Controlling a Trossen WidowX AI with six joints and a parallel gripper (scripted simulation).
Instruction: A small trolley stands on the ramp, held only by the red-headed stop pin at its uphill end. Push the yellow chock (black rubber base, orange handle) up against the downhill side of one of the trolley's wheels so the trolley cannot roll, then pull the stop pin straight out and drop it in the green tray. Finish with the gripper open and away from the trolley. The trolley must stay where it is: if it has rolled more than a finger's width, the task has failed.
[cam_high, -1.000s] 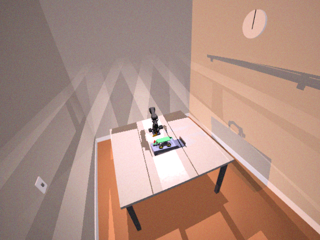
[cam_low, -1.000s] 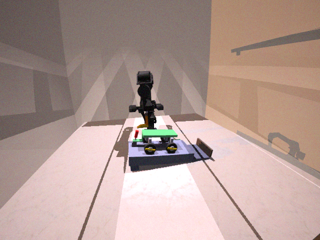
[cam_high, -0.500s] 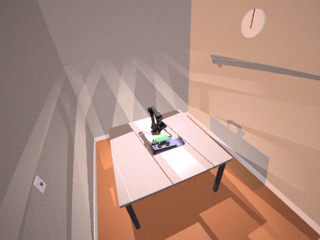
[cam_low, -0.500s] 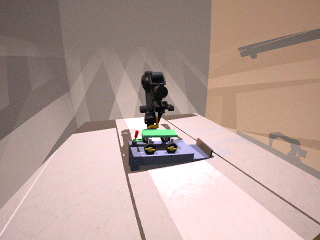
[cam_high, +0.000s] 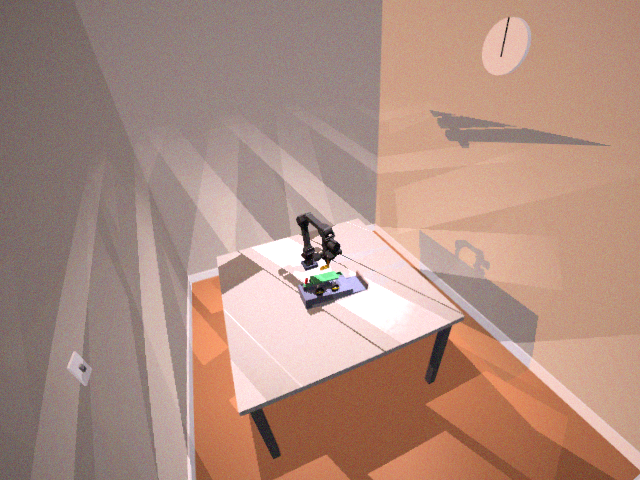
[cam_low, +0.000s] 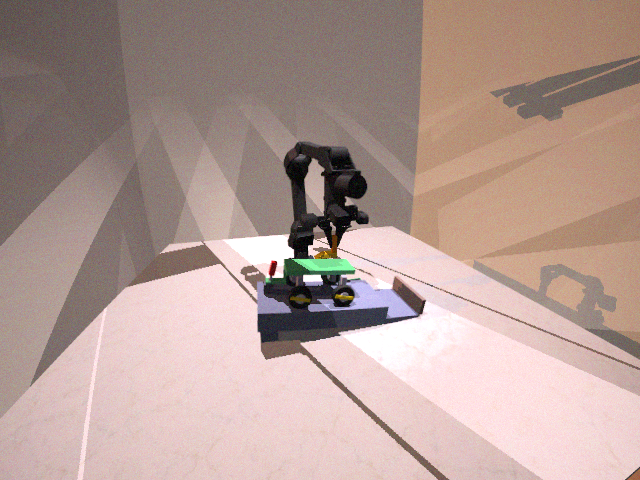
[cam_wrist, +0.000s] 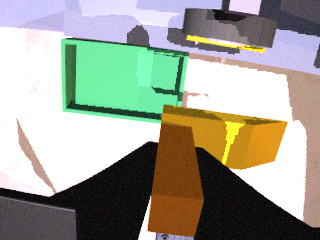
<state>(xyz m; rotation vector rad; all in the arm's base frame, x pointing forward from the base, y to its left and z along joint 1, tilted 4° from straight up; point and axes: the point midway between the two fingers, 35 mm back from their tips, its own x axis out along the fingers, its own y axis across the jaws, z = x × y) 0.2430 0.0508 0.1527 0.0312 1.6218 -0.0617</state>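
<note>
My gripper (cam_high: 327, 261) (cam_low: 334, 242) (cam_wrist: 176, 150) is shut on the orange handle of the yellow chock (cam_high: 324, 268) (cam_low: 324, 255) (cam_wrist: 260, 142). It holds the chock in the air behind the trolley, on the robot's side. The trolley (cam_high: 325, 276) (cam_low: 320, 266) stands on the blue-grey ramp (cam_high: 356, 285) (cam_low: 330, 318), and one of its wheels (cam_wrist: 227, 30) shows in the wrist view. The red-headed stop pin (cam_high: 306, 281) (cam_low: 272, 268) stands at the ramp's left, uphill end. The green tray (cam_wrist: 115, 75) lies between chock and ramp, left in the wrist view. The chock's black base is hidden.
A brown end board (cam_high: 362, 279) (cam_low: 409, 295) stands across the ramp's right, low end. The arm's base (cam_high: 310, 265) stands on the table (cam_high: 289, 356) (cam_low: 170, 392) behind the ramp.
</note>
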